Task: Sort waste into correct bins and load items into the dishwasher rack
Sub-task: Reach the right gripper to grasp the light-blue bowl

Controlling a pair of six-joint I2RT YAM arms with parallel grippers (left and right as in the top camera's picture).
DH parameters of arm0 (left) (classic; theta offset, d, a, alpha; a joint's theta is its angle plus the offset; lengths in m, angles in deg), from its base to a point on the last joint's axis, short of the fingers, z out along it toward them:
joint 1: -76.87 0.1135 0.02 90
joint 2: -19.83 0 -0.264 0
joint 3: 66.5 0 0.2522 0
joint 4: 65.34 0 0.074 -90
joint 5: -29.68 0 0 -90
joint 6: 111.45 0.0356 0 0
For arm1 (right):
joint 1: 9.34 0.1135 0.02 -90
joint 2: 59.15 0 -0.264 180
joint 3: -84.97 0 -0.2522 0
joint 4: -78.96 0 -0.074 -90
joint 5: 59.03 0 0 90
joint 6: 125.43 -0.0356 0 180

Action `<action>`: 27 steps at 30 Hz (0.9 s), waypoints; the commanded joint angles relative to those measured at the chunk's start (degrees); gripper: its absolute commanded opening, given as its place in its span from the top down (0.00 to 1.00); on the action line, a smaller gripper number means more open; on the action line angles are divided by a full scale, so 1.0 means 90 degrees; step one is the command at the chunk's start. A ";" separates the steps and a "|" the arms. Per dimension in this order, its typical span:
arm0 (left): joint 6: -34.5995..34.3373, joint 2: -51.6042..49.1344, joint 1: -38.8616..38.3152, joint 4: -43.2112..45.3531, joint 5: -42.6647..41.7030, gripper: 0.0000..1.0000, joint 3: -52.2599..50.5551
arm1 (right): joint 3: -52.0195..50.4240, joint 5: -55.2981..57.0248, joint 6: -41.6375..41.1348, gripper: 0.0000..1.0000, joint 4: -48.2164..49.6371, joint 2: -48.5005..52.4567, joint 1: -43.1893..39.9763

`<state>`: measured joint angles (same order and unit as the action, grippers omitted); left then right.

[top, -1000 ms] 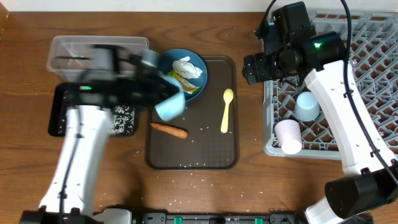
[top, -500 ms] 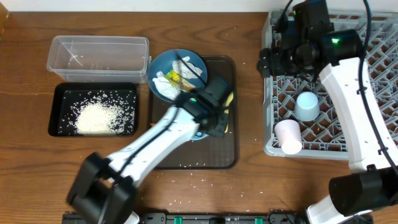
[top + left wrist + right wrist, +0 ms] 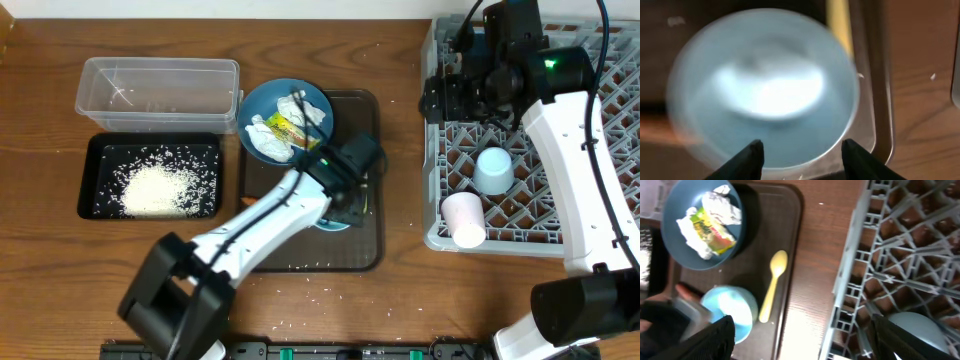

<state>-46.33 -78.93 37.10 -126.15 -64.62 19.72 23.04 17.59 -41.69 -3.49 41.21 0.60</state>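
My left gripper (image 3: pixel 345 200) (image 3: pixel 802 155) is open just over the light-blue bowl (image 3: pixel 765 90) (image 3: pixel 732 312), which sits upright on the dark-brown serving tray (image 3: pixel 300 250). The yellow spoon (image 3: pixel 774 282) lies beside the bowl. The dark-blue plate (image 3: pixel 262 100) holds white paper wads (image 3: pixel 268 140) and a yellow-green wrapper (image 3: pixel 288 126). A heap of rice (image 3: pixel 152 188) lies in the black tray (image 3: pixel 95 150). My right gripper (image 3: pixel 458 97) (image 3: pixel 800 340) is open and empty over the left edge of the grey rack (image 3: pixel 590 110). The carrot is mostly hidden by my left arm.
The clear tub (image 3: pixel 160 90) stands behind the black tray. A light-blue cup (image 3: pixel 493 170) and a pink cup (image 3: pixel 463 218) lie in the rack's front left part. Loose rice grains (image 3: pixel 300 298) dot the table in front of the serving tray.
My left arm swung right from the black tray to the serving tray with the bowl, which now rests there. Rice now lies in the black tray. My right gripper moved right over the rack.
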 commanded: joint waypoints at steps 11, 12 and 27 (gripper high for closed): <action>-0.0738 0.2803 0.2470 -0.1052 0.0085 0.44 0.0498 | -0.1394 -0.0352 -0.0447 0.33 0.1146 0.0032 0.1341; -0.0716 0.2868 0.2579 -0.1061 0.0102 0.44 0.0498 | -0.1678 -0.0357 -0.0588 0.34 0.1423 0.0032 0.1469; -0.0690 0.2866 0.2858 -0.1183 0.0107 0.45 0.0495 | -0.3602 -0.0347 -0.2402 0.47 0.3347 0.0942 0.2783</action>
<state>-52.58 -52.64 62.57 -136.34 -64.20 23.70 -8.78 14.57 -59.07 26.37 47.30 24.47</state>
